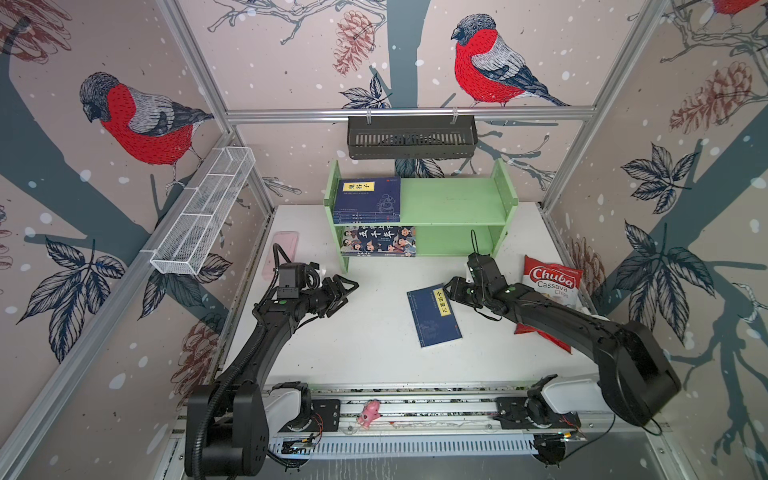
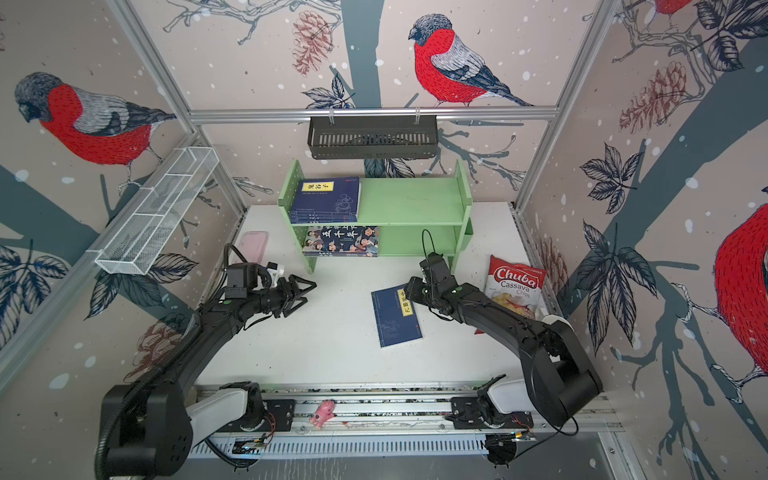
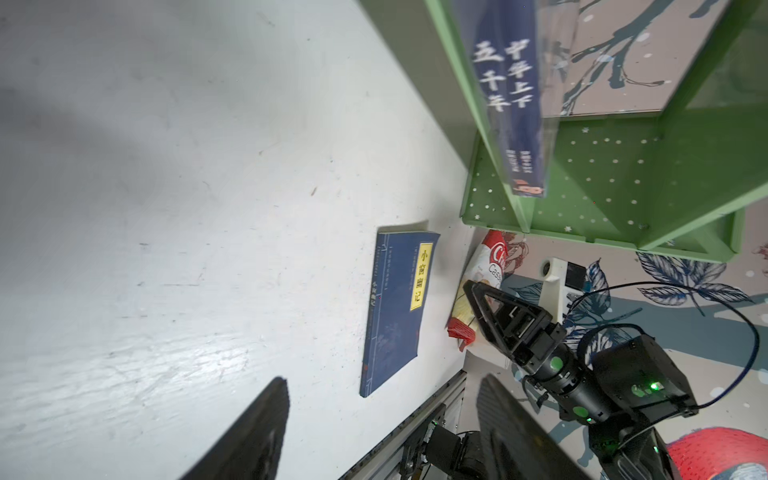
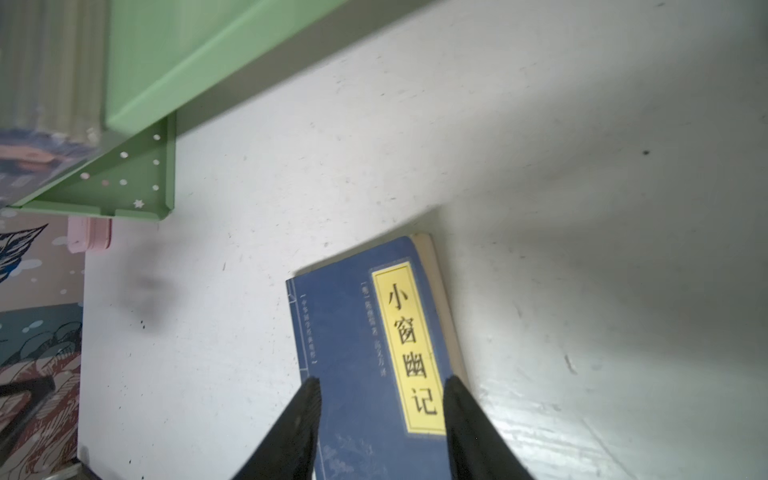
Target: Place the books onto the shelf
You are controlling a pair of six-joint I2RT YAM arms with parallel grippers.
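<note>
**Top views.**
- Left arm: stretched forward with a raised elbow. The left gripper (image 1: 347, 297) hangs just off the left front leg of the shelf (image 1: 453, 199), jaws parted and nothing between them.
- Right arm: bent inward. The right gripper (image 1: 451, 291) is poised over the shelf-side corner of the loose navy book (image 1: 432, 318).
- The book lies flat on the table (image 1: 374, 353) in front of the shelf. The right gripper is not touching it.
- Shelf, upper tier, left end: stack of navy books (image 1: 368, 199) (count not legible).
- Shelf, lower tier, left end: cartoon book (image 1: 378, 241), lying flat.
- Chips bag (image 1: 552, 282): off the shelf's right front, partly under the right arm.
- Black basket (image 1: 411, 137): hung behind and above the shelf, interior not readable through its slots.

**Left wrist.**
- The left gripper's fingers (image 3: 257, 432) are cut off by the frame edge and spread wide, with bare table between them.
- The cartoon book's spine on the shelf is blurred.

**Right wrist.**
- The right gripper's fingers (image 4: 299, 415) stand apart above the loose book's cover, straddling its yellow title label (image 4: 409, 353). They are unclenched; the tips are not touching the book.
- Pink case (image 4: 89, 235): peeks out past the shelf's leg.
</note>
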